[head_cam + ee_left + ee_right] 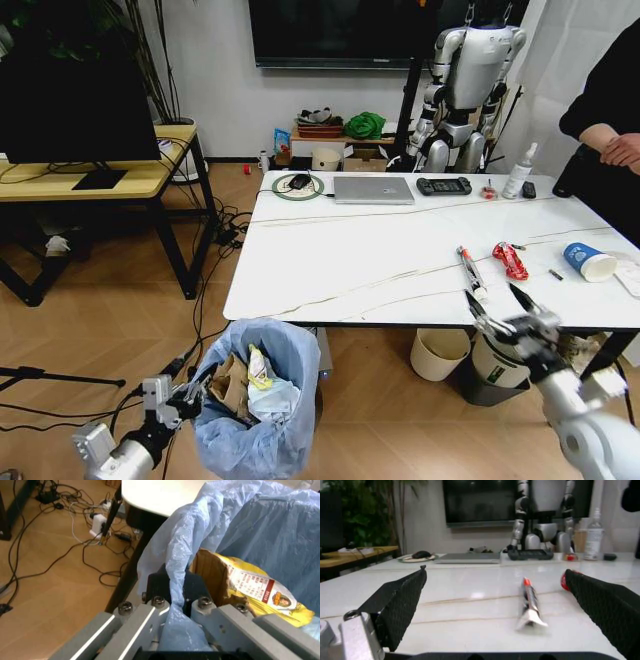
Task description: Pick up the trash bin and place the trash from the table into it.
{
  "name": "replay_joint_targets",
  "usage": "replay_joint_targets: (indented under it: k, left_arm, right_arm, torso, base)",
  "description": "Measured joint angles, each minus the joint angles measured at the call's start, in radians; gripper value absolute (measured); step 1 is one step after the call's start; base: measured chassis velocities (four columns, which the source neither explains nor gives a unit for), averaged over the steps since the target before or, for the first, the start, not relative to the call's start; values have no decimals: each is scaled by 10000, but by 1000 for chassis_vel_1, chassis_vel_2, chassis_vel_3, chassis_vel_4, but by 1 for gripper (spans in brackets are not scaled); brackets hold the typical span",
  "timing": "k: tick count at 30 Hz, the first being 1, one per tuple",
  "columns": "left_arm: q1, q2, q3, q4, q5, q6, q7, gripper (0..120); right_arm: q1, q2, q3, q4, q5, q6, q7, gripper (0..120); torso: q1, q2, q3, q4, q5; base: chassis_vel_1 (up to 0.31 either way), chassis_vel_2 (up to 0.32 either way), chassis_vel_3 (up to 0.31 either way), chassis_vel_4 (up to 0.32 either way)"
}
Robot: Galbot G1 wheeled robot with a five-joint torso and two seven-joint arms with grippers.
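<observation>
The trash bin (262, 400), lined with a crinkled light-blue bag, hangs low in front of the table's left front corner. My left gripper (186, 396) is shut on its rim (175, 588). Brown cardboard (209, 573) and a yellow wrapper (262, 592) lie inside it. On the white table (370, 260) lie a white tube (472, 272), a red wrapper (510, 260) and a blue paper cup (588, 262). My right gripper (500, 312) is open at the table's front edge, just short of the tube (530, 605), which lies ahead between the spread fingers (400, 600).
A laptop (373, 189), a controller (443, 185) and a spray bottle (518, 172) stand along the table's far edge. A cream pail (440, 352) and a black-rimmed bin (497, 368) sit under the table. A yellow-topped desk (100, 180) stands at the left, with cables (215, 235) on the floor.
</observation>
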Motion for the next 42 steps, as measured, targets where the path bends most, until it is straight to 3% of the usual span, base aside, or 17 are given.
replay_joint_targets:
  k: [3, 15, 28, 42]
  left_arm:
    - [-27, 1, 165, 228, 58, -69, 64, 0]
    - [148, 171, 662, 637, 148, -244, 201, 0]
    - [168, 54, 789, 858, 158, -337, 208, 0]
    - [191, -709, 748, 1273, 444, -449, 209, 0]
  right_arm:
    - [-366, 934, 422, -90, -235, 339, -783, 100]
    - [-335, 3043, 1009, -644, -701, 1415, -2621, 100]
    - [-351, 3072, 1107, -850, -546, 1714, -3115, 100]
    - [-128, 3033, 855, -1570, -111, 1675, -3316, 100]
  torso:
    - [0, 0, 1, 0, 2]
    - [0, 0, 2, 2, 7]
    - [1, -1, 2, 2, 4]
    - [1, -2, 2, 1, 5]
  base:
    - [0, 0, 0, 0]
    - [0, 0, 0, 0]
    - [0, 0, 0, 0]
    - [0, 0, 0, 0]
